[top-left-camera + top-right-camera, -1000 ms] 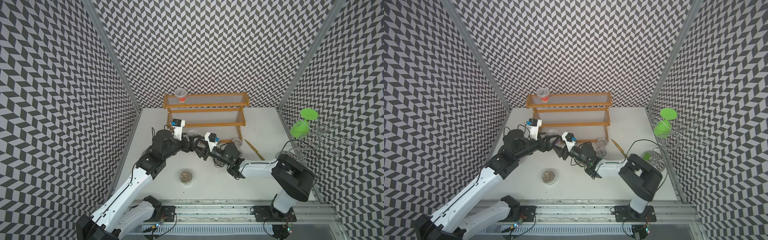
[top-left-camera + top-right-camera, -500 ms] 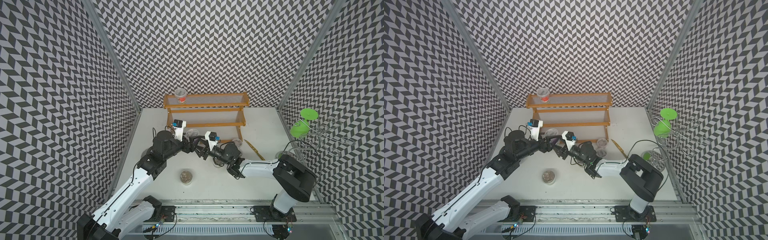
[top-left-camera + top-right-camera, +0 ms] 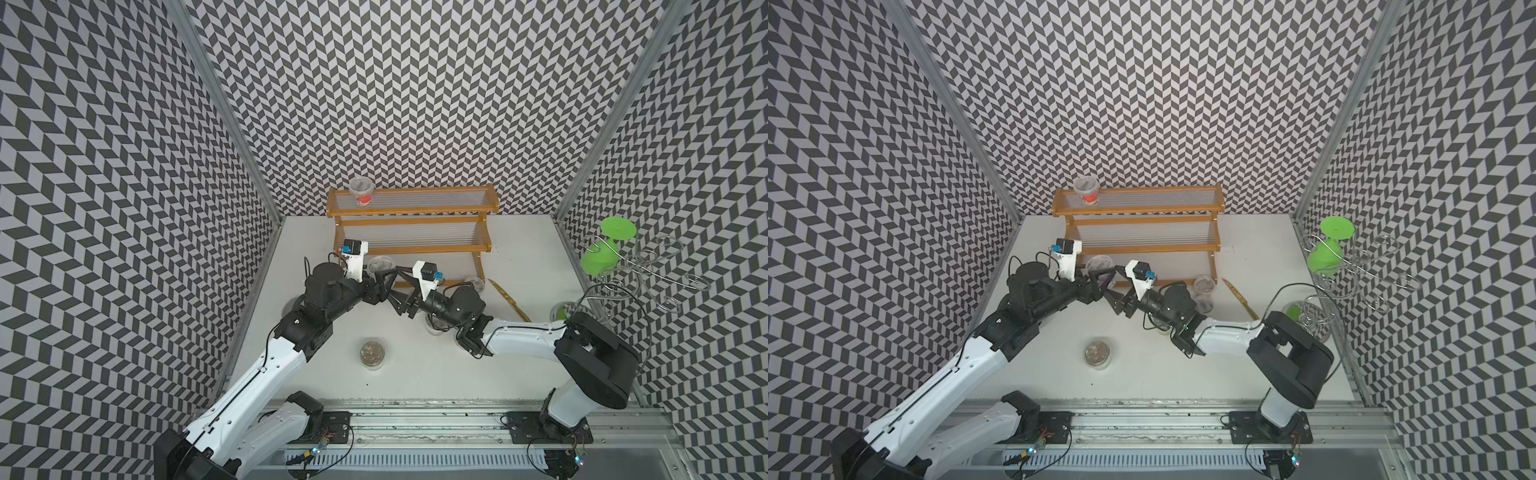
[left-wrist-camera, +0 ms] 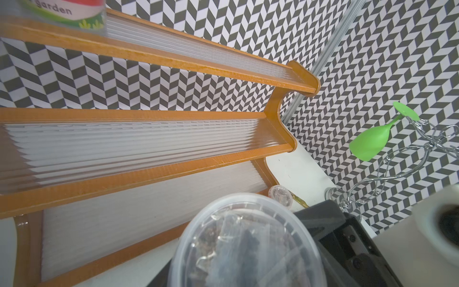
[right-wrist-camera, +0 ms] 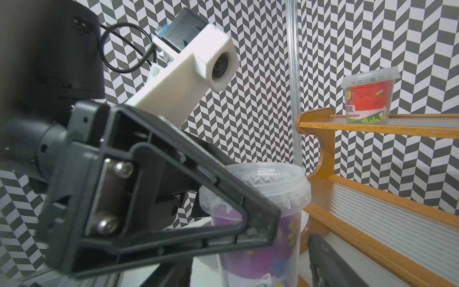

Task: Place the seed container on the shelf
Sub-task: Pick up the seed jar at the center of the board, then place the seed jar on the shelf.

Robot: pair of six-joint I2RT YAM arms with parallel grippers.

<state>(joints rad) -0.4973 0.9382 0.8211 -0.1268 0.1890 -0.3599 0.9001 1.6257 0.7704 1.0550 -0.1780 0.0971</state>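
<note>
The seed container point(image 3: 379, 264) — clear, lidded, purple-labelled — is seen upright just before the lowest tier of the orange-framed shelf point(image 3: 415, 249), near its left end.

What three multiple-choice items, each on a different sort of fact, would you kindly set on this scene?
1. Where does the red-labelled container stand?
A. on the top tier of the shelf
B. on the lowest tier
C. on the table by the front rail

2. How many tiers has the shelf?
A. two
B. three
C. five

3. In what state is the purple-labelled container?
A. open and empty
B. lying on its side
C. lidded, with contents inside

Answers:
1 A: both top views show it on the highest tier.
2 B: the left wrist view shows three ribbed steps.
3 C: the left wrist view shows its top closed over dark contents.
</note>
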